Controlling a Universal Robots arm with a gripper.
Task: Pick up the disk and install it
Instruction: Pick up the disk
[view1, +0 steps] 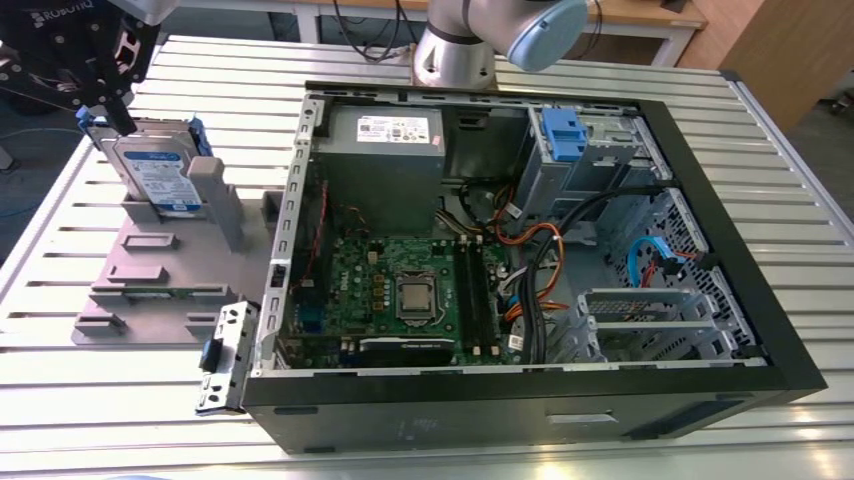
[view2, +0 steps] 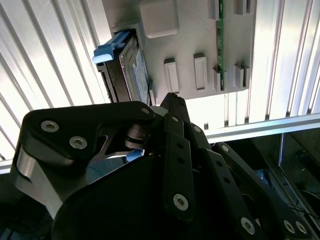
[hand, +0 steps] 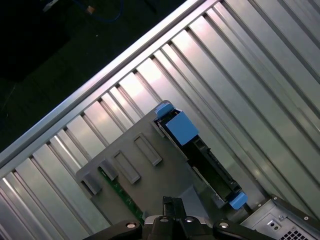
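The disk (view1: 158, 176) stands on edge in a slot of the grey fixture plate (view1: 150, 285), at the exterior view's left beside the open computer case (view1: 534, 250). It is silver with a white-and-blue label and blue rails. My gripper (view1: 115, 112) hangs right over the disk's far top corner, close to its blue rail; I cannot make out contact. In both wrist views the disk (view2: 125, 70) (hand: 205, 157) appears edge-on, with blue rail ends showing, on the fixture plate (view2: 195, 30) (hand: 132, 172). The gripper's black linkage (view2: 165, 165) (hand: 175, 225) fills the near part of both.
The case lies open with its motherboard (view1: 400, 290), cables and a blue-fronted drive bay (view1: 563, 135) at its far right. A metal bracket with a small blue clip (view1: 222, 355) lies against the case's near left corner. The slatted aluminium table (view1: 80, 400) surrounds everything.
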